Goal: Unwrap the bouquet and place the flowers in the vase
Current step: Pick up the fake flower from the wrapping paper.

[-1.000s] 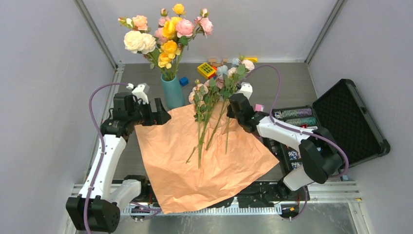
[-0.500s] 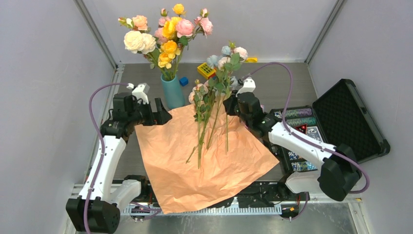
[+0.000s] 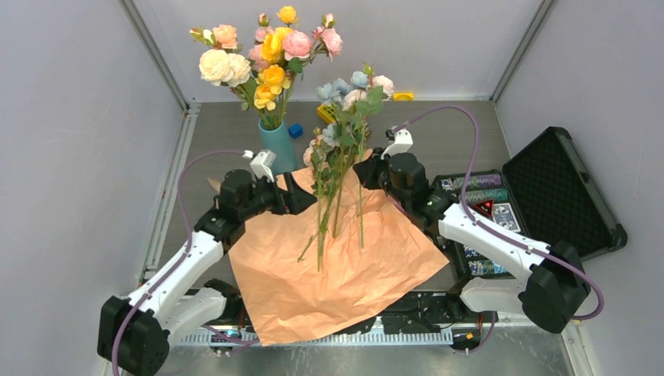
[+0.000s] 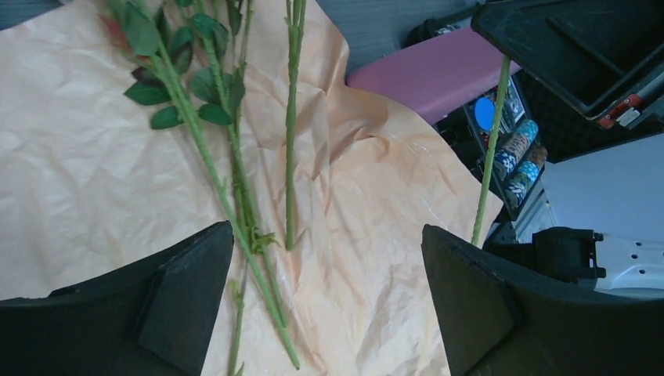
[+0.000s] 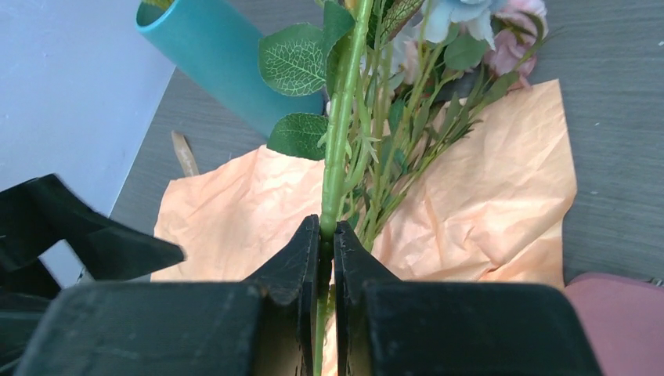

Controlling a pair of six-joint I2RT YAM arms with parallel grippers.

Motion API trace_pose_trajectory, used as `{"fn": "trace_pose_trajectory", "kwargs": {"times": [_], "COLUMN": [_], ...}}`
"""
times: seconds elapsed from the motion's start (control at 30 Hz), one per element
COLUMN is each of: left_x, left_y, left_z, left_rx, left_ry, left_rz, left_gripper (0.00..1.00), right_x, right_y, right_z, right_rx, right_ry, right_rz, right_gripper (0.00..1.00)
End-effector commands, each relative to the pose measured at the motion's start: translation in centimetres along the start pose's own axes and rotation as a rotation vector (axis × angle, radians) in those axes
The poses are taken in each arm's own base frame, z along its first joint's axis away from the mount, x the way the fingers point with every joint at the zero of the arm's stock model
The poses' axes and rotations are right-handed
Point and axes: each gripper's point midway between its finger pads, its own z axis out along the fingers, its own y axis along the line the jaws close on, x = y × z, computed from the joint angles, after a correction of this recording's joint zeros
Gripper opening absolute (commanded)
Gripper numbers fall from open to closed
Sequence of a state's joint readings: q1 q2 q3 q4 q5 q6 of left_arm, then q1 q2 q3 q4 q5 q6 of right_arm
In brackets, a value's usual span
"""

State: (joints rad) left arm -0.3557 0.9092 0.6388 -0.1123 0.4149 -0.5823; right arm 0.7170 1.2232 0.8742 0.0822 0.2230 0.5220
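- right jaws are pinched shut on one green flower stem (image 5: 338, 157), grabbed partway up, with its leaves and pale blue and pink blooms (image 3: 356, 84) poking up above the grip
- the bottom of that stem points down toward the orange paper (image 3: 337, 266)
- left jaws are spread wide with nothing in them, held well above the far left part of the paper
- in the left wrist view, the rest of the flowers (image 4: 235, 180) lie loose on the paper, right between the open jaws
- the paper is unfolded and crinkly, spread flat on the counter (image 3: 454, 133)
- the teal vase (image 3: 276, 147) stands upright by the paper's far left corner, holding big roses (image 3: 266, 51); the held stem is off to its right, not in it
- a black case (image 3: 560, 188) sits open on the right, with a pink box (image 4: 427, 74) between it and the paper
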Motion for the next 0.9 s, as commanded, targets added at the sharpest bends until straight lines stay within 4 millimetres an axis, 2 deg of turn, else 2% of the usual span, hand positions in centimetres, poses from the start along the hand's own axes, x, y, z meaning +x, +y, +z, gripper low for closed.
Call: {"fn": "trace_pose_trajectory", "kwargs": {"times": [0.0,0.3,0.47,0.6,0.87], "left_x": [-3.0,-0.4,0.9,1.7,2.9], "left_y": [-3.2,-3.0,-3.4,-4.6,-2.6], "left_z": [2.9,9.9,12.9,14.2,16.3], "left_rx": [0.103,0.088,0.087,0.121,0.004], "left_ry": [-0.17,-0.111,-0.061,-0.04,0.01], "left_rz": [0.046,0.12,0.151,0.178,0.219], "left_gripper": [0.93,0.85,0.78,0.74,0.65], "right_x": [-2.1,-2.1,-2.1,-2.1,-2.4], "right_y": [2.9,3.5,3.5,3.5,3.7], "right_z": [-1.5,-3.5,-4.1,-4.3,-4.9], "right_rx": [-0.121,-0.17,-0.176,-0.179,-0.194], "right_ry": [-0.075,-0.085,-0.082,-0.079,-0.086], "right_rz": [0.056,0.09,0.094,0.095,0.098], "right_gripper": [0.0,0.0,0.0,0.0,0.0]}}
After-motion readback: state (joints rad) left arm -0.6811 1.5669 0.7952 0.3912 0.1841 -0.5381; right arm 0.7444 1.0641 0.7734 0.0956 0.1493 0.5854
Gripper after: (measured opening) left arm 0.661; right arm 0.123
